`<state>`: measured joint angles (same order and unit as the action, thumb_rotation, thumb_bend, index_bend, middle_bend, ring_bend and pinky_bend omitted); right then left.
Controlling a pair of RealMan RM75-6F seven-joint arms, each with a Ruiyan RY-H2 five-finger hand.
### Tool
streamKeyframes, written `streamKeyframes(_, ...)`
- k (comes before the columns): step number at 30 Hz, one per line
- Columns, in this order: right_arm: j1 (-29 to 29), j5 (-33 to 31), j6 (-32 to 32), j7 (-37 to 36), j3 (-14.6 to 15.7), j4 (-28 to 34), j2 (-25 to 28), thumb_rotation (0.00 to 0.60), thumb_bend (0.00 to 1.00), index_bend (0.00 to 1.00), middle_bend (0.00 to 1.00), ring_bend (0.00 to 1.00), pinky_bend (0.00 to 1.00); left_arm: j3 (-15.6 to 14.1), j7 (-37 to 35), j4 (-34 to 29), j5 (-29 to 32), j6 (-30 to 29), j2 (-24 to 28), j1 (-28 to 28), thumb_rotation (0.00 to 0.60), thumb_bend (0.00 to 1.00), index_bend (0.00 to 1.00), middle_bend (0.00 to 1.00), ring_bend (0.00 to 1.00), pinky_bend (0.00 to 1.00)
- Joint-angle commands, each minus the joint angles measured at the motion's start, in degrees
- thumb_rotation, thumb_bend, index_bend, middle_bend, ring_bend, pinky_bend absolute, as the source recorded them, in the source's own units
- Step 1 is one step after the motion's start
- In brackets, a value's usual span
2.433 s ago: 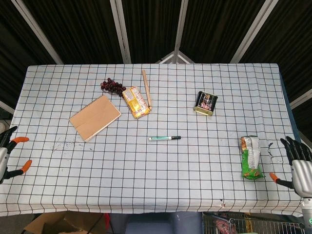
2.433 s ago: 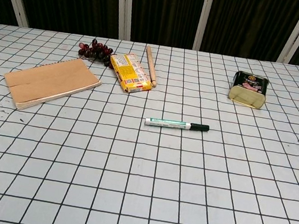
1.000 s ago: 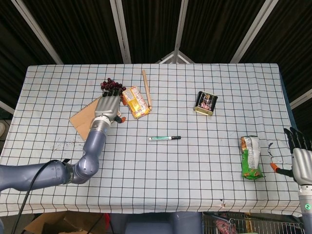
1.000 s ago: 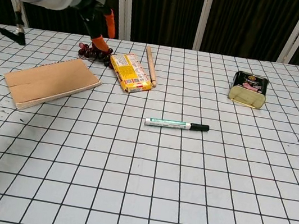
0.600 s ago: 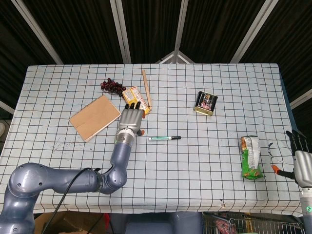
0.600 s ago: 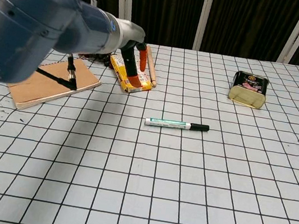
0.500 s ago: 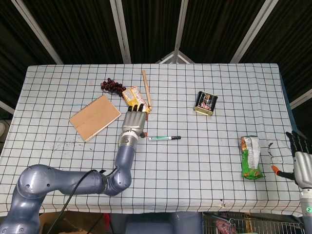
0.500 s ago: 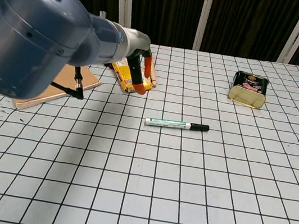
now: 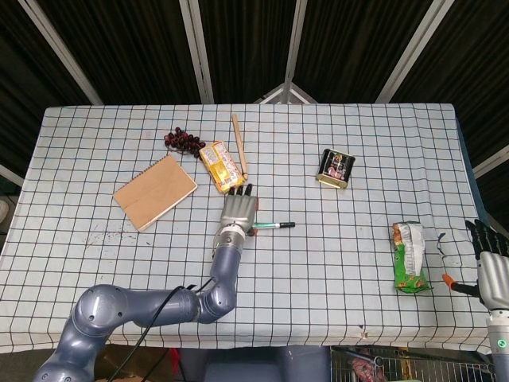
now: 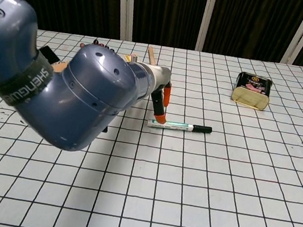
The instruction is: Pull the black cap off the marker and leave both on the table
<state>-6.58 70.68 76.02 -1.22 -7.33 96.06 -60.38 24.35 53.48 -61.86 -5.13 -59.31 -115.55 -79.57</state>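
Note:
The marker [image 9: 274, 225] lies flat near the table's middle, its white-and-green barrel to the left and its black cap [image 9: 287, 224] on the right end. In the chest view the marker [image 10: 179, 126] shows the cap [image 10: 202, 129] still fitted. My left hand [image 9: 238, 210] is over the barrel's left end with its fingers spread and nothing in them; its orange fingertips [image 10: 159, 116] reach down to that end, and I cannot tell whether they touch it. At the far right edge my right hand [image 9: 491, 269] is held off the table with straight fingers, holding nothing.
A brown notebook [image 9: 155, 191], dark grapes [image 9: 183, 141], a yellow snack pack [image 9: 222, 166] and a wooden stick [image 9: 239, 146] lie at the back left. A tin can [image 9: 336, 168] sits back right, a green bag [image 9: 409, 256] near the right edge. My left forearm [image 10: 85, 97] fills the chest view's left.
My left arm has swung in from the left edge, past the notebook and snack pack, to the marker's left end. The marker has not moved. The right hand has drifted slightly down.

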Motion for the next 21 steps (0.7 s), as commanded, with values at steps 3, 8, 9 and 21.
streamKeyframes(3, 0.1, 0.1, 0.1, -0.3, -0.1, -0.2, 0.0, 0.600, 0.18, 0.02, 0.00, 0.00, 0.00, 1.1, -0.3, 3.2, -2.0, 1.5, -2.7, -0.2, 0.600, 0.35, 0.40, 0.00, 0.00, 0.00)
streamKeyframes(8, 0.3, 0.3, 0.1, -0.7, 0.0, -0.5, -0.2, 0.600, 0.18, 0.02, 0.00, 0.00, 0.00, 1.5, 0.1, 5.0, -3.0, 2.0, -4.5, 0.0, 0.600, 0.35, 0.43, 0.00, 0.00, 0.00)
streamKeyframes(9, 0.3, 0.3, 0.1, -0.8, 0.1, -0.7, -0.3, 0.600, 0.18, 0.02, 0.00, 0.00, 0.00, 1.6, 0.1, 5.4, -3.3, 2.1, -4.9, 0.1, 0.600, 0.36, 0.43, 0.00, 0.00, 0.00)
streamKeyframes(21, 0.5, 0.4, -0.4, -1.8, 0.2, -2.0, -0.9, 0.600, 0.18, 0.02, 0.00, 0.00, 0.00, 2.4, 2.3, 6.6, -5.1, 0.7, -6.2, 1.3, 0.600, 0.37, 0.47, 0.00, 0.00, 0.00)
